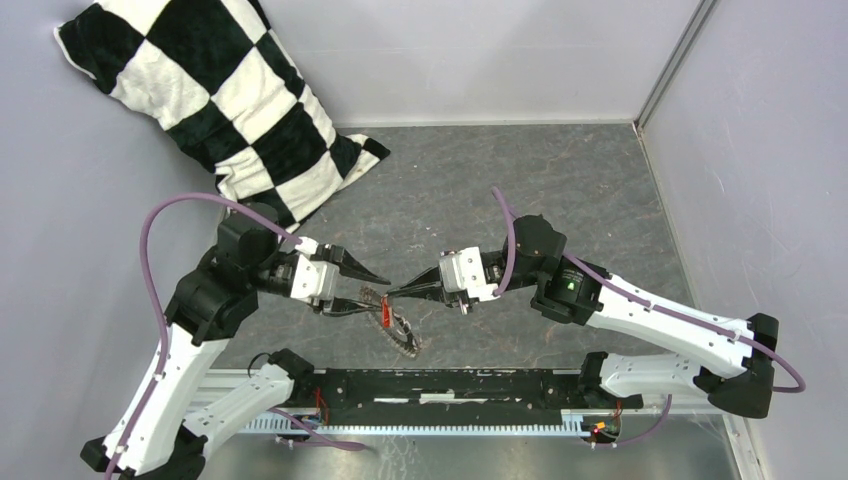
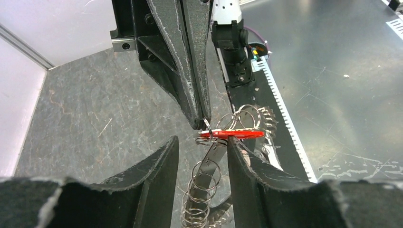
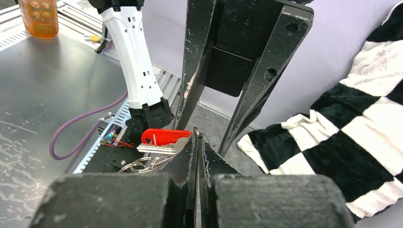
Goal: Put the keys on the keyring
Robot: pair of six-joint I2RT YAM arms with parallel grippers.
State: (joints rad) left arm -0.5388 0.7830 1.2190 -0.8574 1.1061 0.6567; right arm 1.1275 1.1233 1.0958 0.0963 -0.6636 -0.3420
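Hold: right end effector (image 2: 204,121) has its fingers pressed together, pinching the small key with bright red plastic head and thin silvery blade (image 3: 164,137) by the little loop at its head. The key is held on edge and appears raised off the surface.
Opposite side: left end effector (image 2: 203,142) has its jaws spread, straddling a string of silvery wire loops (image 2: 205,176) just under the key. No clamping is visible.
Keyring: thin metal ring fringed with many small grey-brown keys (image 1: 402,337) hangs above the dark grey mottled surface (image 1: 520,190), just below the two meeting end effectors.
Progress: judged mid-threading. The split in the keyring cannot be made out.
Risk, slip: the hold is at the very fingertips, on a thin loop. A sideways pull could twist the key free and drop it among the grey ones.
Risk, wrong catch: jaws closing where they stand would likely take the wire loops or the red head, not the ring wire.
Risk, contact: the fingertips of both arms stand nearly touching, so a small misjudged advance would knock them together.
Risk, drag: the keyring hangs loose, so a tug would probably haul it whole.
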